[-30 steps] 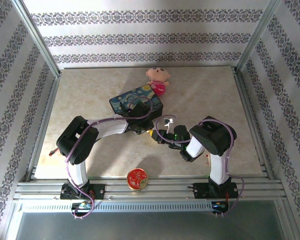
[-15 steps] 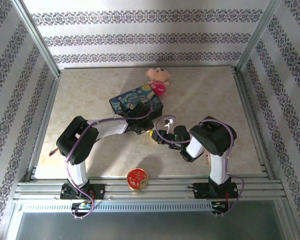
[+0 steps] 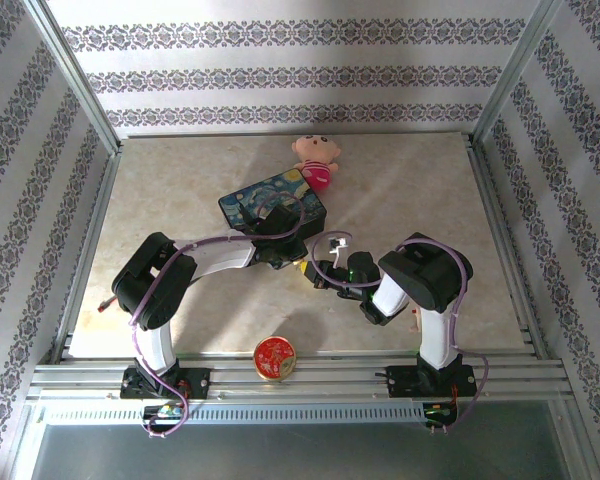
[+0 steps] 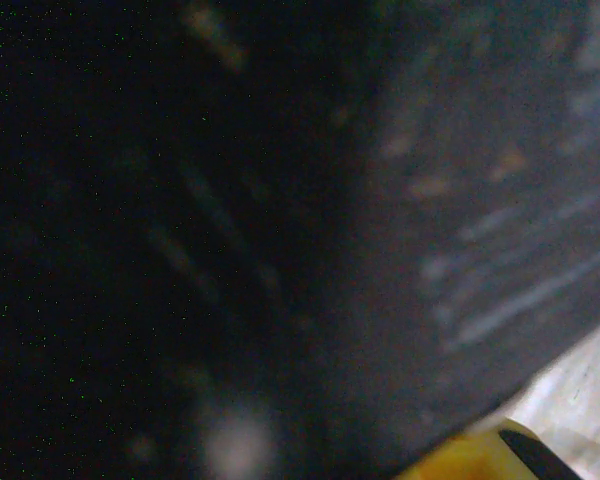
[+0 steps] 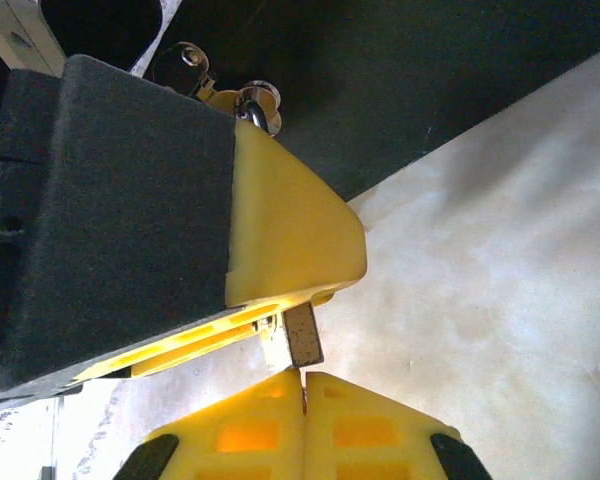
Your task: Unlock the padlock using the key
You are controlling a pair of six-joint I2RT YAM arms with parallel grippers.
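1. Nearest the arm bases, the round red tin sits at the table's front edge, well apart from the work.
2. The right gripper reaches leftward with its yellow tips pressed together. Only a hairline shows between them, so it cannot be told whether the key is pinched there.
3. Just ahead of those tips, a small dark block juts out beside the padded finger of the left gripper. It may be the key or the end of the lock.
4. The padlock appears to be the silvery loop at that finger's far edge, against the near side of the blue box. It cannot be told whether the left claw clamps it.
5. The step in hand looks like bringing key to keyhole. The next move calls for fine alignment, a straight push, then a twist while the lock is held steady.
6. Beyond the box lies a pink doll, uninvolved.
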